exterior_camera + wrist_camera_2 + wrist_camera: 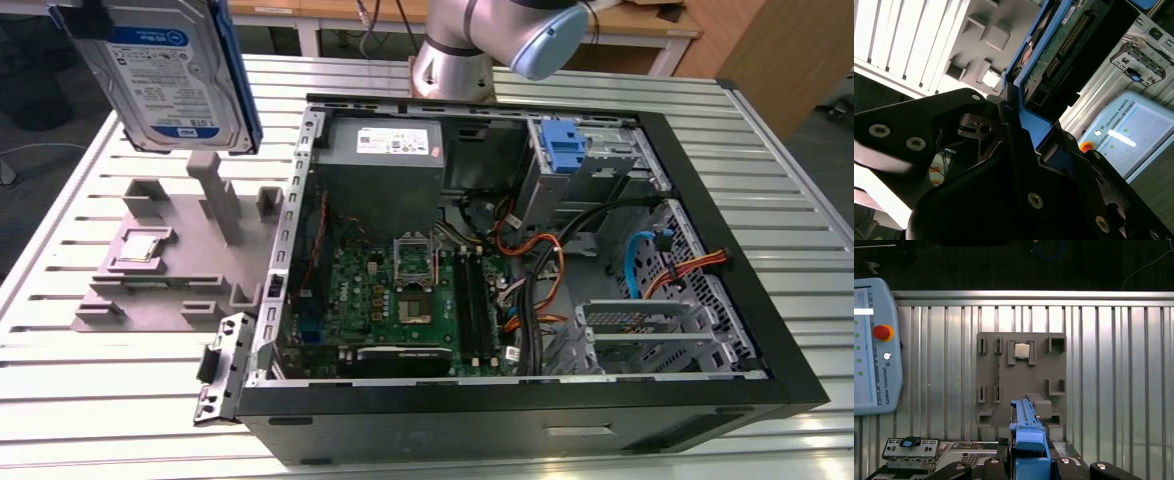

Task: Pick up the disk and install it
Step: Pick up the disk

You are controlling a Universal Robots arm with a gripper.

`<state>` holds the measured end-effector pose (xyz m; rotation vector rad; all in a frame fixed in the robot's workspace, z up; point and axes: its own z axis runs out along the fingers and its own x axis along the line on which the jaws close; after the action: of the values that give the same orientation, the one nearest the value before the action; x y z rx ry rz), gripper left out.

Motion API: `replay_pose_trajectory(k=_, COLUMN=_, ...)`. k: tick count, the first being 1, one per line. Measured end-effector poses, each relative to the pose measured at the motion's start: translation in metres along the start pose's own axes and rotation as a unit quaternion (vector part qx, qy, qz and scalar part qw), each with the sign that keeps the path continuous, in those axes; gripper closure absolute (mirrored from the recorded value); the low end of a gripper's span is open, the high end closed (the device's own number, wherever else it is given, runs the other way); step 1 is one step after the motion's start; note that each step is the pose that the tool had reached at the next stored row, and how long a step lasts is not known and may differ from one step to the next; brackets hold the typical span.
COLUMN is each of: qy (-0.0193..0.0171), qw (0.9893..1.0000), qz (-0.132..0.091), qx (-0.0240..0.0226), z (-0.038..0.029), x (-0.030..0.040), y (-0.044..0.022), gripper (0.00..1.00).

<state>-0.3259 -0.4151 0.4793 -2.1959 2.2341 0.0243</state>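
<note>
The disk (pixel 167 80), a silver hard drive with a white-and-blue label in a blue plastic carrier, hangs upright in the air at the exterior view's upper left, above the grey fixture (pixel 174 260). In the first wrist view its blue carrier edge (pixel 1026 430) sticks out from my gripper (pixel 1026 462), which is shut on it. The second wrist view shows the black fingers (pixel 1004 125) clamped on the carrier, with the disk's green circuit-board side (pixel 1054 55) beyond them. The disk is clear of the fixture and well off to the side of the computer case.
An open computer case (pixel 534 250) lies on the slatted metal table (pixel 80 390); its grey drive cage carries a blue tab (pixel 567 150). The fixture holds a small chip (pixel 1021 351). A teach pendant (pixel 874 345) lies on the table. The arm's base (pixel 454 60) stands behind the case.
</note>
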Motion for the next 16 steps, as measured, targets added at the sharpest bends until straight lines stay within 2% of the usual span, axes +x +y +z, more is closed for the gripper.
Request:
replay_pose_trajectory(k=8, qy=0.0, qw=1.0, qz=0.0, qx=0.0, z=0.0002, x=0.0026, y=-0.001, gripper=0.63)
replay_pose_trajectory(k=16, qy=0.0, qw=1.0, qz=0.0, qx=0.0, z=0.0001, x=0.0028, y=-0.009, gripper=0.63)
